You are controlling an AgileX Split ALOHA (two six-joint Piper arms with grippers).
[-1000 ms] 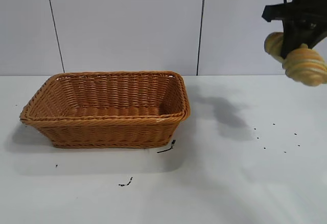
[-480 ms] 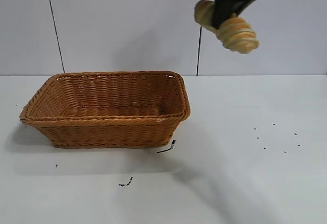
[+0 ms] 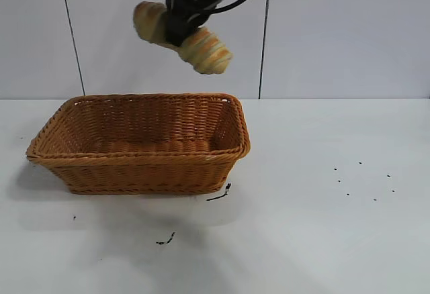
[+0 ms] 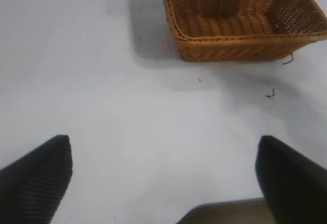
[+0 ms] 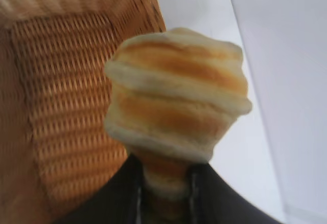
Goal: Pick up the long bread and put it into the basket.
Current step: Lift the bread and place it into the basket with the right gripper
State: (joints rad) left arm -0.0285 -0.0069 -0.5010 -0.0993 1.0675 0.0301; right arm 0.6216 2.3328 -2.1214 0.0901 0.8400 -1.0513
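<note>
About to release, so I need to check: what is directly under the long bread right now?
The basket lies under the long bread, which the right gripper holds high above it. The basket's visible floor is bare; its near wall hides part of the floor.

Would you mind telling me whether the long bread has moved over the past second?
Yes. Clamped in the right gripper, the long bread has travelled leftward in the exterior view, from beyond the basket's right end to above it.

The exterior view faces the worktop (image 3: pixel 322 240) level, the basket (image 3: pixel 141 143) at nine o'clock. The left wrist view looks down from afar, the right wrist view close above; all share the basket.
</note>
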